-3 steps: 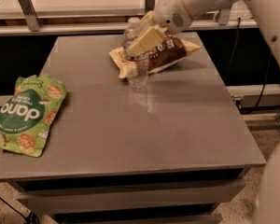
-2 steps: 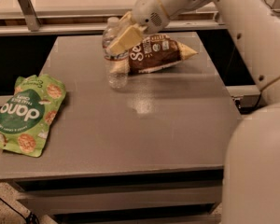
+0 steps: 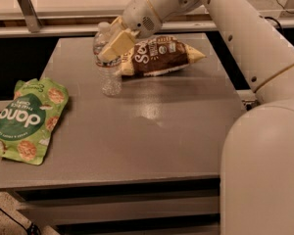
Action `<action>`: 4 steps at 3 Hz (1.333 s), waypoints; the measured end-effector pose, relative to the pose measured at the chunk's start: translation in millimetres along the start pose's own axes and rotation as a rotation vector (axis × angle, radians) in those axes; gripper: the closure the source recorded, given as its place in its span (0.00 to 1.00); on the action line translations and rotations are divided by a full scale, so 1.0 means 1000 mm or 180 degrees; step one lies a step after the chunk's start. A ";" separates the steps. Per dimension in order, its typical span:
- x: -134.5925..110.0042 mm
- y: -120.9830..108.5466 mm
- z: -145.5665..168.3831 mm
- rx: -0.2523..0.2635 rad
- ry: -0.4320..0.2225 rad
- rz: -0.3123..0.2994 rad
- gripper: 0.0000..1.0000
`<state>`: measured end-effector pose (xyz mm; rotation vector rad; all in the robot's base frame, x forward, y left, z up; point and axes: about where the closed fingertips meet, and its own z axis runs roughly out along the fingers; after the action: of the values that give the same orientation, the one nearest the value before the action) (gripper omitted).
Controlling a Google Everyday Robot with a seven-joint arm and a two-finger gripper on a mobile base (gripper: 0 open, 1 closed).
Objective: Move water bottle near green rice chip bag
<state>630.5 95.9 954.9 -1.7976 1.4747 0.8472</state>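
The water bottle is a small clear ribbed bottle with a white cap. It hangs upright over the far left part of the grey table. My gripper is shut on the bottle's upper body, its cream-coloured fingers across the label band. The green rice chip bag lies flat at the table's left edge, overhanging it a little. The bottle is well to the right of and behind the bag.
A brown and yellow snack bag lies just right of the bottle at the back of the table. My white arm reaches in from the right and fills the lower right of the view. A rail runs behind the table.
My gripper has carried the water bottle leftward, from in front of the brown snack bag to its left end, closer to the green bag.
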 end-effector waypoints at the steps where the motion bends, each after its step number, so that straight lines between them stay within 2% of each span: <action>1: -0.010 0.002 0.010 -0.0139 -0.0162 -0.0072 1.00; 2: -0.042 0.019 0.030 -0.0411 -0.0276 -0.0372 1.00; 3: -0.059 0.035 0.054 -0.0691 -0.0276 -0.0576 1.00; 4: -0.061 0.035 0.057 -0.0695 -0.0283 -0.0578 0.95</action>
<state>582.2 171.2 968.3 -1.9903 1.1795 1.0122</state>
